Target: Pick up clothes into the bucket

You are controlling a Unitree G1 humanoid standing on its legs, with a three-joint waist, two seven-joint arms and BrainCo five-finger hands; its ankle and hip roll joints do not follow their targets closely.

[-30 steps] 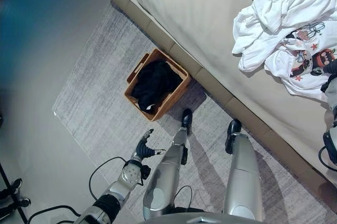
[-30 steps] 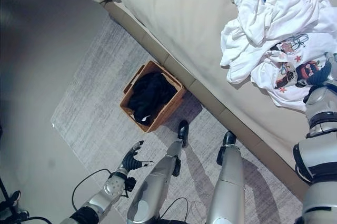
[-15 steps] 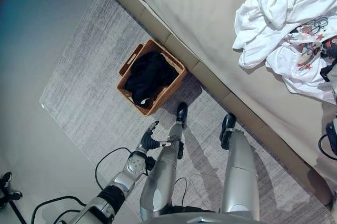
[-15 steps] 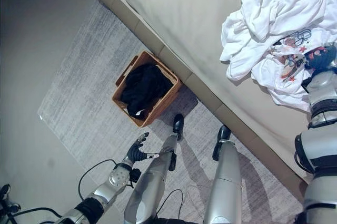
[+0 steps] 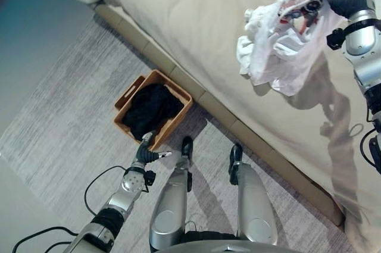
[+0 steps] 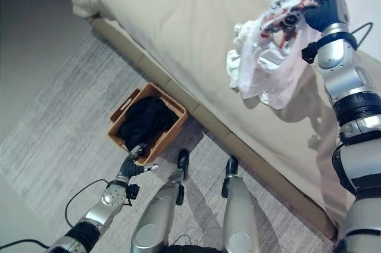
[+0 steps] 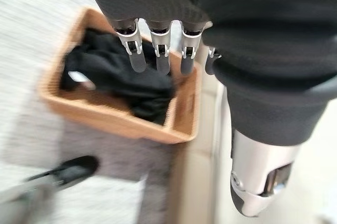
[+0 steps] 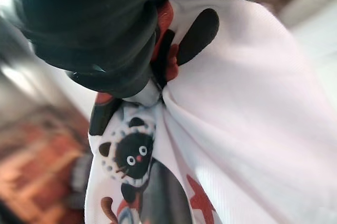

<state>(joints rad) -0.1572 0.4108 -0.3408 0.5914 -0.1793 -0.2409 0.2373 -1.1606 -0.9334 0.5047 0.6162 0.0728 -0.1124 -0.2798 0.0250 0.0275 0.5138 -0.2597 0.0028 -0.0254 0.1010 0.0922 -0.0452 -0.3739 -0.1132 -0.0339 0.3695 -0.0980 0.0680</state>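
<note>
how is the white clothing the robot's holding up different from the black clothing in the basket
The white clothing hangs in the air over the bed, gripped by the right hand; the black clothing lies bunched inside the basket on the rug. The white clothing carries a cartoon print; the black clothing looks plain. Both are crumpled.

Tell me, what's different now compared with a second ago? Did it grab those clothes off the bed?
Yes. The right hand, which lay on the white clothes on the bed, has closed on them and lifted the bundle up clear of the bedding. The left hand hangs open near the basket as before, and the black garment still lies in it. The camera itself also shifted.
</note>
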